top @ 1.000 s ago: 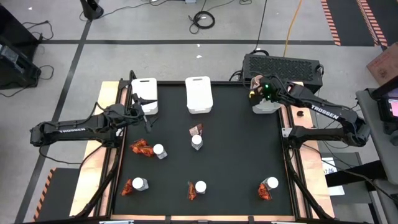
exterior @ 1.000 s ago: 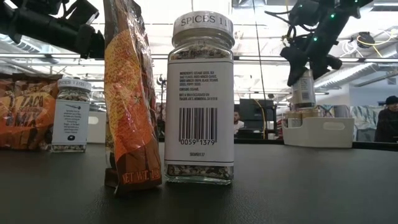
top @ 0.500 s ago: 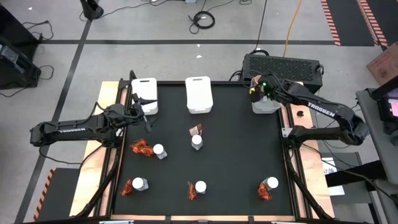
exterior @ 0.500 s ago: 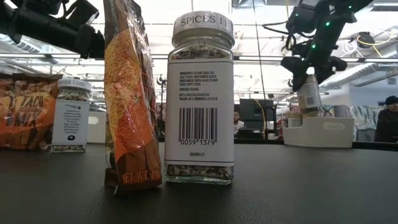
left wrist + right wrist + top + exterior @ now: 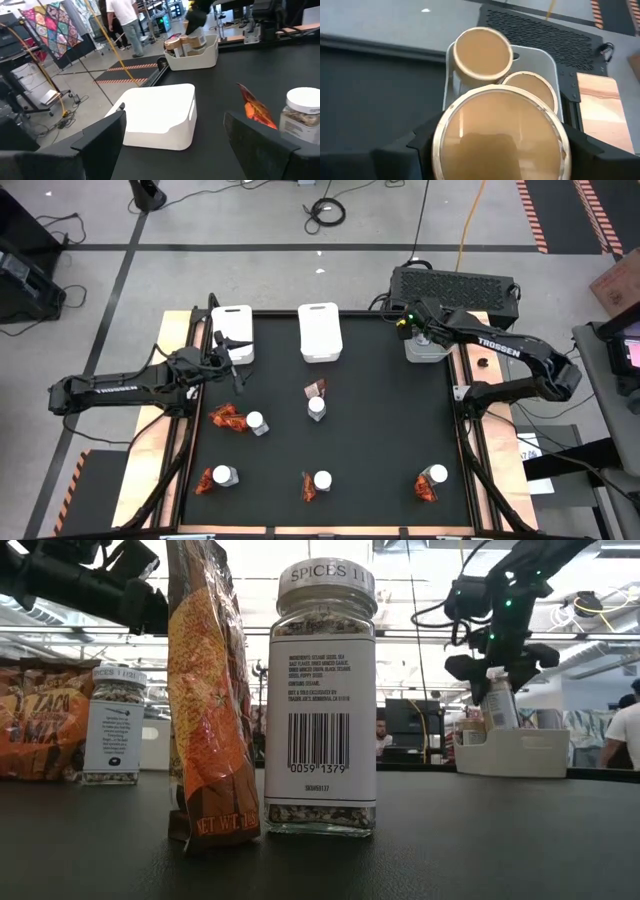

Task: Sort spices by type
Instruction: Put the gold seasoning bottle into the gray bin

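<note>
My right gripper (image 5: pixel 412 327) is shut on a tan-topped tub (image 5: pixel 500 135) over the far-right white bin (image 5: pixel 428 346), where two more tubs (image 5: pixel 481 54) (image 5: pixel 530 87) stand. In the low view the held tub (image 5: pixel 500 705) hangs at the bin's rim (image 5: pixel 510 740). Red-orange sachets (image 5: pixel 228 418) and white-lidded jars (image 5: pixel 255 422) rest in pairs on the black table. My left gripper (image 5: pixel 225 358) waits open beside the far-left bin (image 5: pixel 160 117), touching nothing. My right gripper pinches the tub's round side wall (image 5: pixel 442 142) between its two fingers (image 5: pixel 415 147), one on each side just under the tan top. The fingers slant down from above. The tub hangs a little tilted, top up; whether its bottom touches anything in the bin I cannot tell.
A middle white bin (image 5: pixel 320 332) stands at the far edge. Sachet-and-jar pairs lie mid-table (image 5: pixel 317 408) and along the near edge (image 5: pixel 224 475) (image 5: pixel 322 480) (image 5: pixel 437 474). A dark box (image 5: pixel 455 285) sits behind the right bin. People stand in the room beyond.
My right gripper has sunk toward the far-right bin with the tub, shifting slightly toward the table's left, tipping further downward and rolling. The tub has gone from clear above the bin down to its rim and now hangs slightly tilted.
</note>
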